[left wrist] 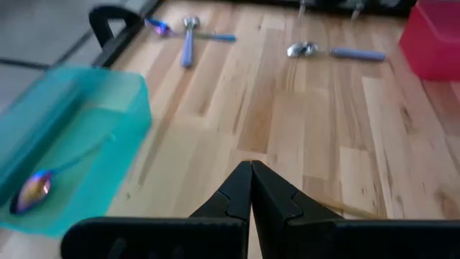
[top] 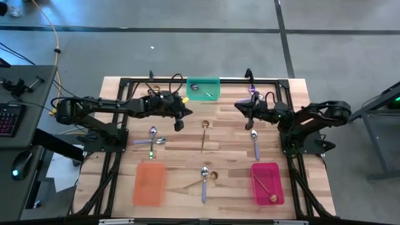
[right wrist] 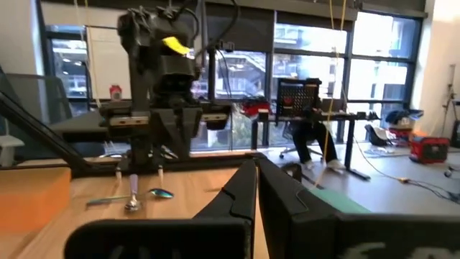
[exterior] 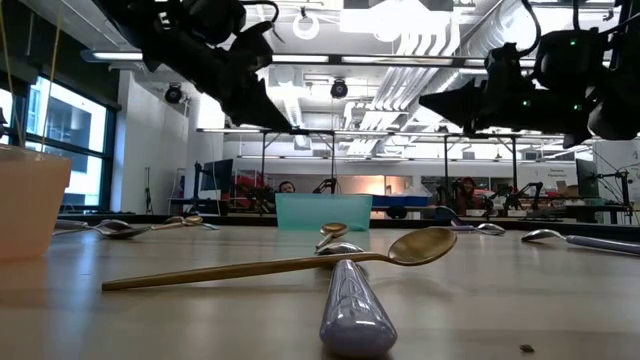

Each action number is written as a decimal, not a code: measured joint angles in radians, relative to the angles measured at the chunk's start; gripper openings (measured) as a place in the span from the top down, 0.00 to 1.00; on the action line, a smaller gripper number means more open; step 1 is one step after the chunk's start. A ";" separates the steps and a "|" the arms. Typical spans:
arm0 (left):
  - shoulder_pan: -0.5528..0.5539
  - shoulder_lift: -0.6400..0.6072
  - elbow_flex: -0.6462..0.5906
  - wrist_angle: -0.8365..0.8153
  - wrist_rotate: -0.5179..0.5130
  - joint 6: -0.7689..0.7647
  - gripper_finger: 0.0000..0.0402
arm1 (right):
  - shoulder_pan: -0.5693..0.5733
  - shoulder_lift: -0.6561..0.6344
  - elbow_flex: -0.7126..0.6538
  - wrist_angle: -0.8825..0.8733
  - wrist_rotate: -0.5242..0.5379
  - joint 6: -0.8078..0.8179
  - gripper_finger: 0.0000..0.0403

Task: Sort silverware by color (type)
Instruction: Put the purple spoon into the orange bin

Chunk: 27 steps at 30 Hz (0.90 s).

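- left gripper (top: 180,120) hangs over the counter (top: 231,150) just in front of the green tray (top: 204,89), jaws pressed together and holding nothing, as the left wrist view shows.
- right gripper (top: 240,106) waits across from it, near the counter's far right side; its jaws are closed and empty too.
- already sorted: an iridescent spoon (left wrist: 34,188) lies in the green tray, and a gold spoon (top: 265,187) lies in the pink tray (top: 269,183). the orange tray (top: 150,182) looks bare.
- spoons left loose: a gold one (top: 204,134) just beside the left gripper, a small cluster (top: 153,139) near the left arm, a silver one (top: 255,141) below the right gripper, a crossed gold and silver pair (top: 205,178) between the two near trays, and several at the far edge (top: 252,88), on the left and the right.
- the likely next pick is the gold spoon near the left gripper. spread the jaws first, come straight down across the slim handle rather than the bowl, and close at mid-handle so it does not pivot.
- it belongs in the pink tray, so handing that side to the right arm may be cleaner.
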 joint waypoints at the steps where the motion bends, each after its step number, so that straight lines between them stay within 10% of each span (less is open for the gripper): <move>1: 0.006 0.000 0.000 0.013 0.007 0.007 1.00 | 0.004 -0.005 0.000 -0.001 0.000 -0.001 1.00; 11: 0.029 0.002 0.004 -0.056 0.073 0.022 1.00 | 0.011 -0.007 0.000 -0.027 0.006 0.000 1.00; 27: -0.061 0.002 0.202 -0.806 0.073 -0.089 0.88 | 0.011 -0.006 0.002 -0.052 0.057 -0.034 1.00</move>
